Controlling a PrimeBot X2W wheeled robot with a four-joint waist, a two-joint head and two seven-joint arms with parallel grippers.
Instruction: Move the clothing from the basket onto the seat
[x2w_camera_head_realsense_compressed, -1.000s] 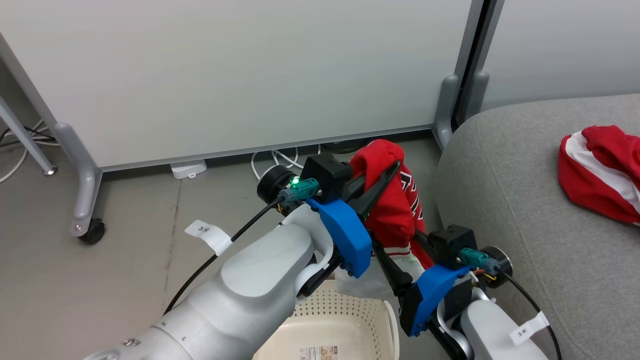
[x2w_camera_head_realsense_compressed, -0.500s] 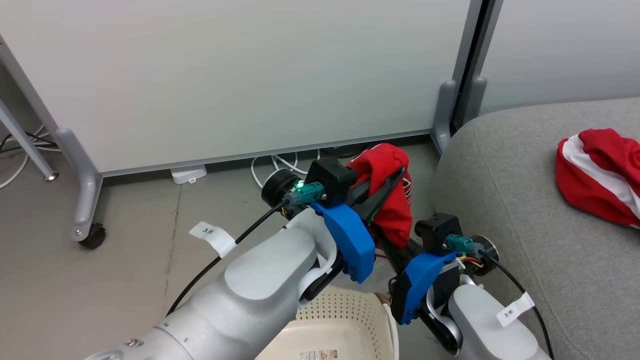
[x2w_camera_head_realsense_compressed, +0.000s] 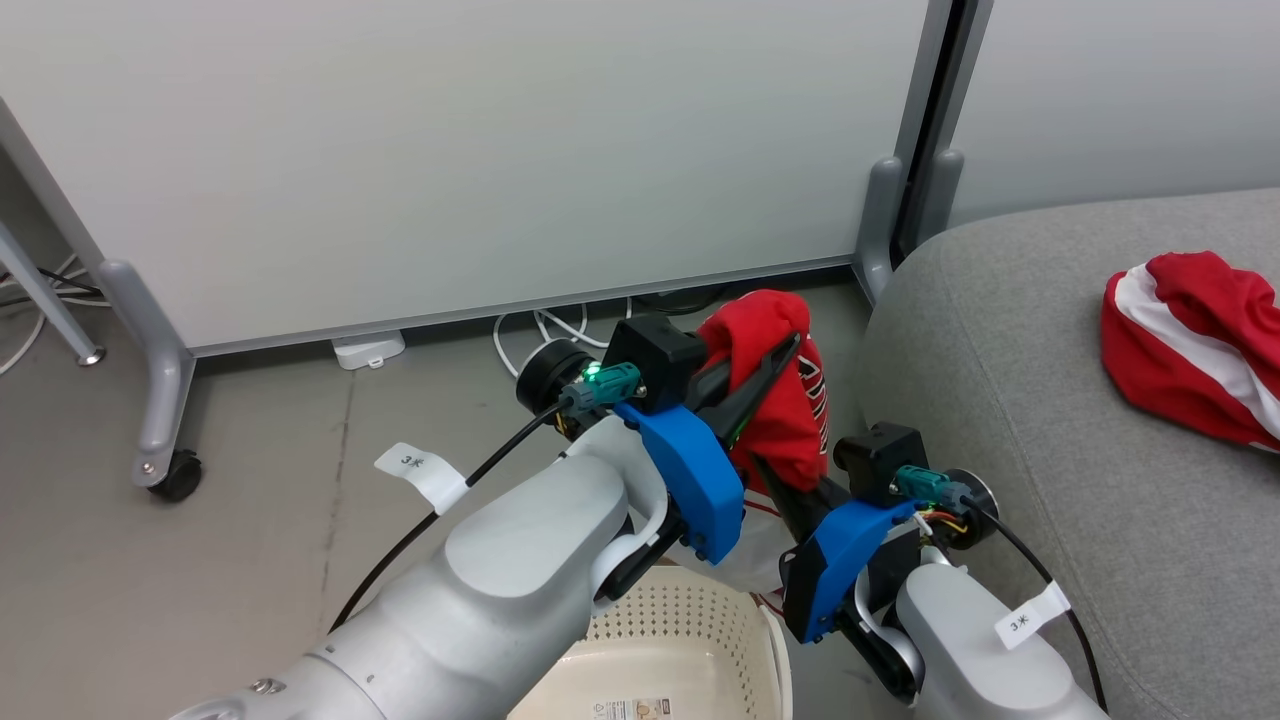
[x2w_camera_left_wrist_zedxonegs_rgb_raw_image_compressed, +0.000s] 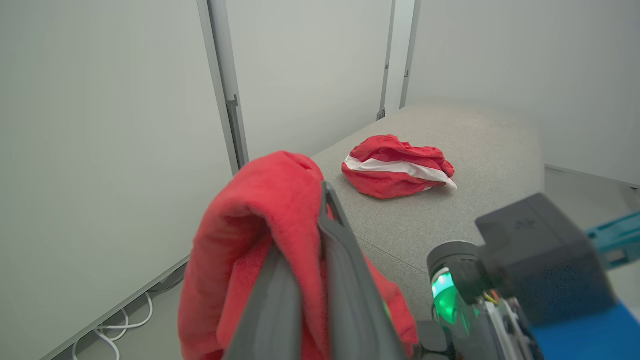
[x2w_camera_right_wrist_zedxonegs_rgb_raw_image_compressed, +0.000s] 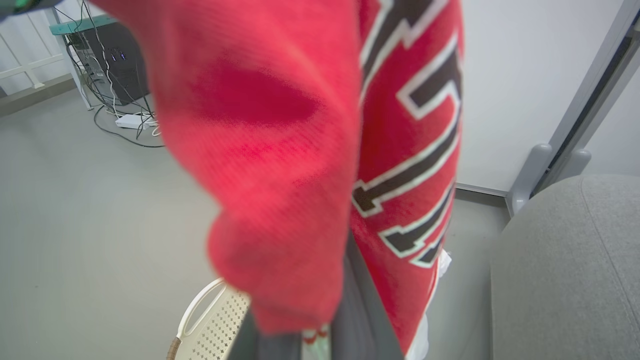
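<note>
Head view, read left to right. A white partition panel (x2w_camera_head_realsense_compressed: 450, 150) on castored legs stands on the grey floor (x2w_camera_head_realsense_compressed: 200, 560), with loose cables (x2w_camera_head_realsense_compressed: 530, 330) under its lower edge. The left gripper (x2w_camera_head_realsense_compressed: 770, 365) is raised above the floor, its fingers pressed together and pinching a bunched fold at the top of the red jersey (x2w_camera_head_realsense_compressed: 790, 420); the left wrist view shows red cloth trapped between the two dark fingers. The jersey hangs down from this grip, clear of the basket (x2w_camera_head_realsense_compressed: 690, 620), which stands on the floor just beside the seat's left edge; the part of its bottom that is in view holds only a label. The right gripper (x2w_camera_head_realsense_compressed: 785, 485) reaches up into the jersey lower down, and the right wrist view shows its fingers closed on the cloth, with plain red cloth draped over them and black-and-white lettering beyond. The seat (x2w_camera_head_realsense_compressed: 1050, 400) begins at a rounded corner near the partition. A second red garment (x2w_camera_head_realsense_compressed: 1190, 350) with a white stripe lies crumpled on the seat's top, well in from that corner.
</note>
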